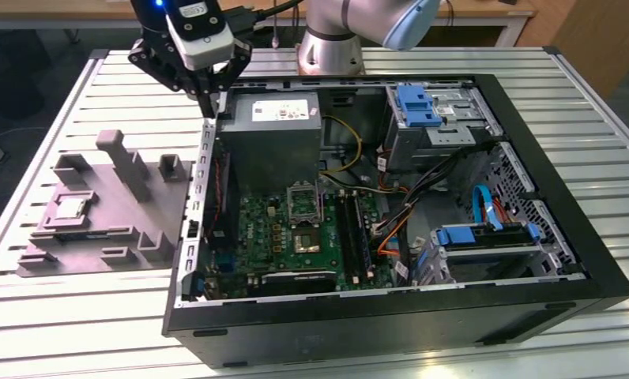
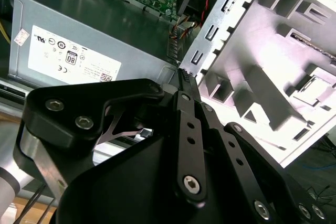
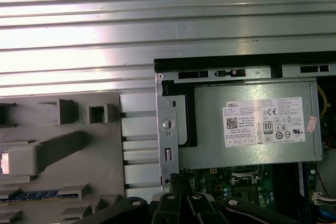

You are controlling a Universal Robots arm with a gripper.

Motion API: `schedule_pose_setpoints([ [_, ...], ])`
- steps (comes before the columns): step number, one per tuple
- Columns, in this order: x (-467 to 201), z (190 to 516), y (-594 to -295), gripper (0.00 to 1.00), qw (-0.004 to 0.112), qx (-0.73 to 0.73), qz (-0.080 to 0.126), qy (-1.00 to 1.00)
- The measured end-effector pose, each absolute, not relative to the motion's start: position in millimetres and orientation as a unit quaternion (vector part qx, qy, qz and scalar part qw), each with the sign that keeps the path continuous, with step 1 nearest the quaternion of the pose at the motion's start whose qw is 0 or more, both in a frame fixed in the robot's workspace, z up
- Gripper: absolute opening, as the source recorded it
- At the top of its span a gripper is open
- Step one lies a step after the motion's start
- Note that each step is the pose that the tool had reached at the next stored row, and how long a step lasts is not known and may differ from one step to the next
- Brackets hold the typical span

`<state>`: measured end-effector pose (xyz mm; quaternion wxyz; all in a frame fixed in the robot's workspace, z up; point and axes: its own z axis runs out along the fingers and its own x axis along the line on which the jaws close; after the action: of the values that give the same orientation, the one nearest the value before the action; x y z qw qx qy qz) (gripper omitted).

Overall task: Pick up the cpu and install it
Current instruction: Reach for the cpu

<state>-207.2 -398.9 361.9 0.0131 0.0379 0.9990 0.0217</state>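
Gripper [image 1: 206,106] fingers are pressed together at the tips, with nothing visible between them; both the exterior view and the second wrist view [image 2: 182,74] show this. It hangs over the far corner of the open black tower PC case [image 1: 399,324], on the exterior view's left. That puts it just beside the grey metal power supply box with the white label [image 1: 276,130] and above the case's perforated metal rear wall.

The cpu [image 1: 70,208], a small flat silvery-beige square chip, lies flat in a recess of the grey moulded plastic fixture tray [image 1: 114,213]. The tray sits outside the case on the slatted aluminium table [image 1: 72,316], at the exterior view's left. The cpu is well apart from the gripper and not touched.

Inside the case:
- The green motherboard [image 1: 283,237] lies flat.
- The rectangular metal-framed socket [image 1: 302,199] is near the motherboard's middle, just below the power supply in the exterior view.
- A dark square chip with a grey centre [image 1: 306,241] sits just beside the socket.
- Blue plastic drive caddies [image 1: 418,105] are on the exterior view's right.

Both wrist views show the power supply [image 3: 252,124] and the fixture tray [image 3: 63,145] side by side, with the case wall between them.
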Motion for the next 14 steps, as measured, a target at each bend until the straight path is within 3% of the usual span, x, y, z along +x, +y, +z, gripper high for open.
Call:
schedule_pose_setpoints([
  [14, -209.8, 361.6, -398.9, 0.11, 0.013, 0.038, 0.022, 0.999],
])
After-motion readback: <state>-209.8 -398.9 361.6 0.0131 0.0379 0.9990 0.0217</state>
